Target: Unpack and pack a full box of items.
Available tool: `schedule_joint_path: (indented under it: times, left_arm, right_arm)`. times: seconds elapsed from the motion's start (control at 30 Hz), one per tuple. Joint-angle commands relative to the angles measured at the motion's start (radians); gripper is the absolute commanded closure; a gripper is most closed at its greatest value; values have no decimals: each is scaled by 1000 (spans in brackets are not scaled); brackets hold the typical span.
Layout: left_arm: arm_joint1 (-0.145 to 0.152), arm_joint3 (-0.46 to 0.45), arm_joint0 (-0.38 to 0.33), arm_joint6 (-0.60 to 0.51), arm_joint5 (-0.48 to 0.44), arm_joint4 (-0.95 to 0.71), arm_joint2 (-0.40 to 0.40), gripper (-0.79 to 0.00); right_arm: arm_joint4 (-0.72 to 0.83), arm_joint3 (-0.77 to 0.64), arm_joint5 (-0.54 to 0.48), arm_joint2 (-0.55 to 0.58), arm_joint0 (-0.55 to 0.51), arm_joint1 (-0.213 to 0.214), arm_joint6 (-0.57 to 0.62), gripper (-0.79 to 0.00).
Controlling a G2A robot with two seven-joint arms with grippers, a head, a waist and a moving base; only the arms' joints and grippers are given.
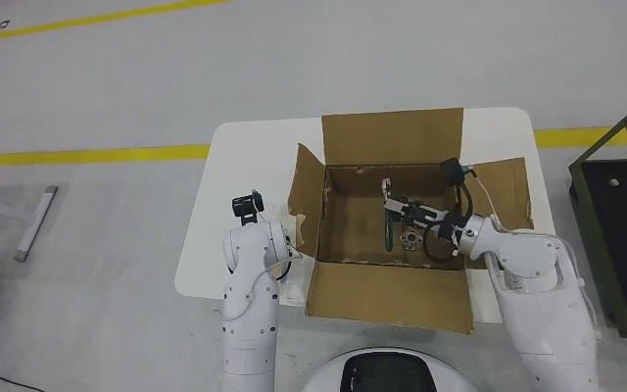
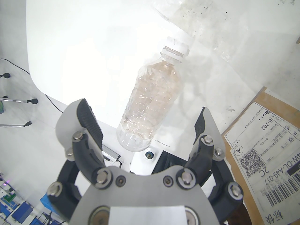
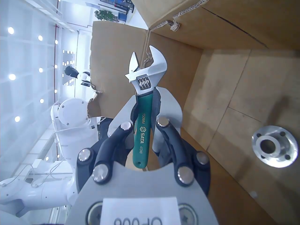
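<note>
An open cardboard box [image 1: 343, 284] stands on the white table [image 1: 245, 157]. My right gripper [image 3: 146, 99] is inside the box, above its floor, shut on the green handle of an adjustable wrench [image 3: 146, 71] whose silver head sticks out past the fingertips. From above, the wrench [image 1: 389, 227] hangs near the box's middle. A round metal flange [image 3: 274, 148] lies on the box floor beside it. My left gripper [image 2: 144, 107] is open, hovering over a clear plastic bottle [image 2: 152, 104] that lies on the table left of the box.
A crumpled clear plastic bag [image 2: 185, 12] lies on the table beyond the bottle's white cap. A box flap with a shipping label [image 2: 269, 146] is close to the left gripper. The table's edge [image 2: 46, 90] runs near the bottle's base.
</note>
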Motion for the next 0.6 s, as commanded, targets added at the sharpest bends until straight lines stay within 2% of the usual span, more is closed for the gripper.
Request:
schedule_joint_path:
  times: [0.0, 0.13, 0.23, 0.4, 0.57]
  left_arm:
    - [0, 0, 0, 0, 0, 0, 0, -785]
    - [0, 0, 0, 0, 0, 0, 0, -785]
    - [0, 0, 0, 0, 0, 0, 0, -785]
    - [0, 0, 0, 0, 0, 0, 0, -785]
    - [0, 0, 0, 0, 0, 0, 0, -785]
  right_arm:
    - [0, 0, 0, 0, 0, 0, 0, 0]
    - [-5, -16, -18, -14, -7, 2, -21, 0]
    - [56, -46, -52, 2, -6, 7, -51, 0]
    - [311, -109, -168, 99, -15, 18, -83, 0]
    - [513, -161, -244, 263, -52, 39, -72, 0]
